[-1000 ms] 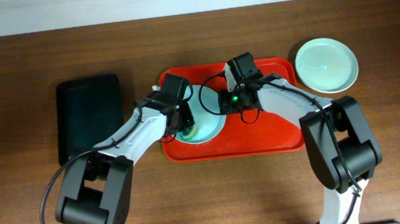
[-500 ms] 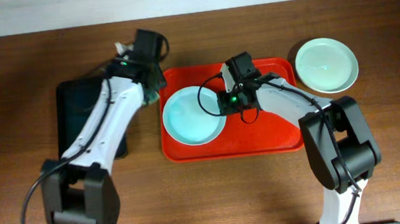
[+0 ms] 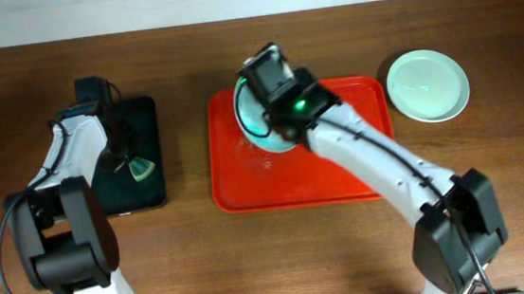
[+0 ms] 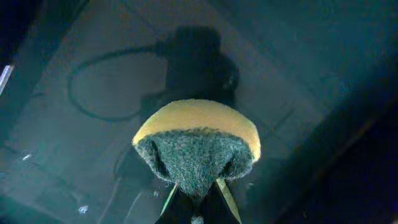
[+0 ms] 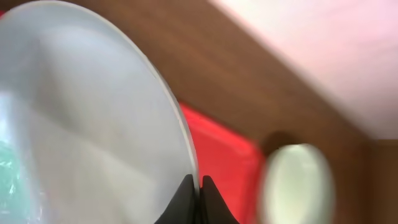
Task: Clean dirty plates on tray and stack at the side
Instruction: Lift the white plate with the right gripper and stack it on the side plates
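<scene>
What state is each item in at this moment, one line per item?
Sponge: pinched in left gripper, over black tray.
Light blue plate: tilted up, rim clamped by right gripper.
Red tray: faint wet smears, no plate lying flat on it.
Mint plate: flat on the table.

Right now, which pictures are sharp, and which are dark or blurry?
Overhead view: evenly lit and sharp, except for the blurred right arm. Left wrist view: dim and bluish, only the sponge bright, with a shadow on the black tray behind it. Right wrist view: blurred, the red tray and background smeared, the held plate's rim fairly sharp.
</scene>
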You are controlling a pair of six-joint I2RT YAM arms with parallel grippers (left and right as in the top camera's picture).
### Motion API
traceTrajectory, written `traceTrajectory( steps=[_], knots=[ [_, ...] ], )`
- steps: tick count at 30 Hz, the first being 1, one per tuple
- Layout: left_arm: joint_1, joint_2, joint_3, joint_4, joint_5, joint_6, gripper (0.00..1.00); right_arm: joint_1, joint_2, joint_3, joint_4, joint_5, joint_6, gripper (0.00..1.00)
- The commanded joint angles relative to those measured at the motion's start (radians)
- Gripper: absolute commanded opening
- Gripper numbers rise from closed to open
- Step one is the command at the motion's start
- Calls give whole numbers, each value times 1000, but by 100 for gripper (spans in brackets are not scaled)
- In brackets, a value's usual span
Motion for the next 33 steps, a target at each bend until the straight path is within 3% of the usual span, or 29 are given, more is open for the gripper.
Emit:
traceTrajectory(
  steps=[1, 4, 5, 6, 7, 8, 11, 14, 17, 19, 21, 25, 29, 33],
  knots=[
    [14, 24, 3, 26, 15, 12, 1, 97, -24, 26, 51, 416, -211, 4],
    [14, 29, 3, 46, 15, 12, 31, 154, -24, 26, 122, 544, -355, 4],
    [14, 29, 3, 50, 15, 12, 56, 176, -24, 26, 165, 599, -422, 4],
    [14, 29, 3, 52, 15, 12, 67, 192, -24, 26, 202, 638, -479, 4],
    [14, 29, 3, 53, 15, 12, 86, 206, -24, 26, 240, 666, -530, 4],
    [14, 29, 3, 51, 15, 12, 99, 219, -24, 26, 288, 699, -597, 4],
    [14, 29, 3, 51, 15, 12, 99, 249, -24, 26, 408, 783, -760, 4],
    [14, 29, 3, 51, 15, 12, 99, 259, -24, 26, 460, 806, -797, 4],
    [14, 29, 3, 51, 15, 12, 99, 244, -23, 17, 436, 745, -549, 4],
    [14, 29, 3, 51, 15, 12, 99, 205, -23, 13, 184, 504, -316, 4],
    [14, 29, 3, 51, 15, 12, 99, 141, -23, 13, -16, 119, -183, 4],
    [14, 29, 3, 51, 15, 12, 99, -97, -32, 13, -81, -361, 263, 4],
    [14, 29, 3, 51, 15, 12, 99, -467, -20, 13, -68, -990, 335, 4],
    [14, 29, 3, 51, 15, 12, 99, -747, 6, 2, -109, -1035, 335, 4]
  ],
)
